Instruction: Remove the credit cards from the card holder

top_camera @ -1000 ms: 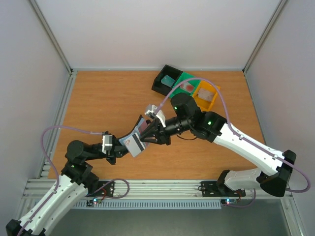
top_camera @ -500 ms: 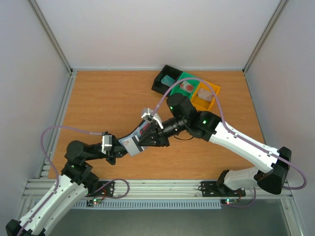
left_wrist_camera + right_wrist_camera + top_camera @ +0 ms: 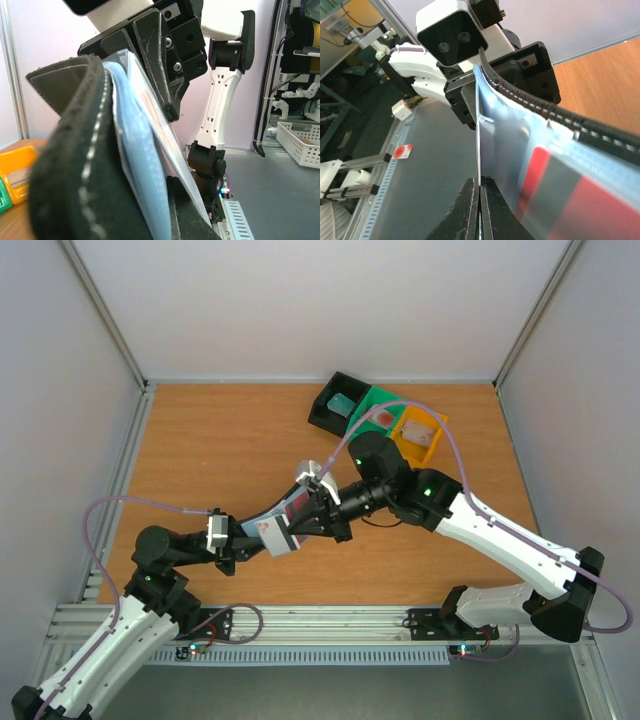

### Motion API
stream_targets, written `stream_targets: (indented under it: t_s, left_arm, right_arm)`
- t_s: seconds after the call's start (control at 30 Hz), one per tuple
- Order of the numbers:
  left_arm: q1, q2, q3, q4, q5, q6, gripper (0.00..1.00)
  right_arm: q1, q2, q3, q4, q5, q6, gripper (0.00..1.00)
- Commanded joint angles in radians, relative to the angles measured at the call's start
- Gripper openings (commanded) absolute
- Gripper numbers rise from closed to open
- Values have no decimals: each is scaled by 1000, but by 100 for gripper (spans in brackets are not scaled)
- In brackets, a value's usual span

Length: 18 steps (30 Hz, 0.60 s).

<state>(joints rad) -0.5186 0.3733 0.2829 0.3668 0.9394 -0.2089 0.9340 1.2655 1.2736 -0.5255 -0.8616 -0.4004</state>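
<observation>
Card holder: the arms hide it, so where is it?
Top view, just left of centre: the card holder is held between the left gripper and the right gripper, both shut on it.

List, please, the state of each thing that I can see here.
card holder: open, held aloft.
left tool: shut on card holder.
right tool: shut on pale sheet, card or pocket unclear.
red card: inside the holder's pocket.
trays: each holds one card.

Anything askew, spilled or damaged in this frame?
Nothing stands out. The small black book-style card holder hangs tilted above the wooden table, gripped by the left hand, while the right hand pinches a thin pale sheet at its open side. A red plastic card sits in its pocket.
</observation>
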Motion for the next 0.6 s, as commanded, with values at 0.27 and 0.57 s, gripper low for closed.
stream_targets:
  t_s: [0.27,0.57]
  left_arm:
    - [-1,-18,-4,70,18,-6,0]
    - [-1,-16,-4,71,19,-4,0]
  right_arm:
    - [-84,-107,-22,-120,74,-74,4]
    - [-86,-69,-29,-52,11,-40,4]
